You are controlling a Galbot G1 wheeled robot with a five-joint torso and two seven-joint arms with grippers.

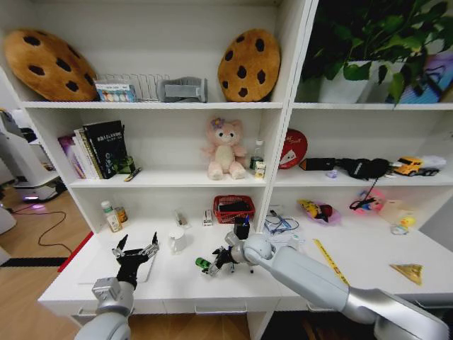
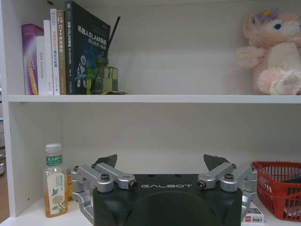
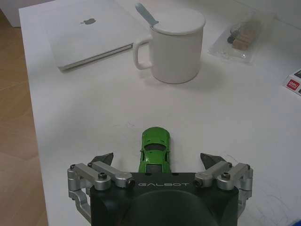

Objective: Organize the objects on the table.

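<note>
Your right gripper (image 3: 159,162) sits low over the white table (image 3: 84,117), fingers spread wide, with the green toy car (image 3: 155,148) lying on the tabletop between them (nose pointing away from the wrist, untouched by either fingertip). Just beyond the car you have a white lidded mug (image 3: 175,44) with a spoon handle poking out, and the silver laptop (image 3: 89,30) lies closed farther toward the table's left end. Your left gripper (image 1: 134,251) hovers above that laptop, fingers also apart and holding nothing. A white-capped bottle (image 2: 55,186) stands against the shelving wall at the table's back left.
</note>
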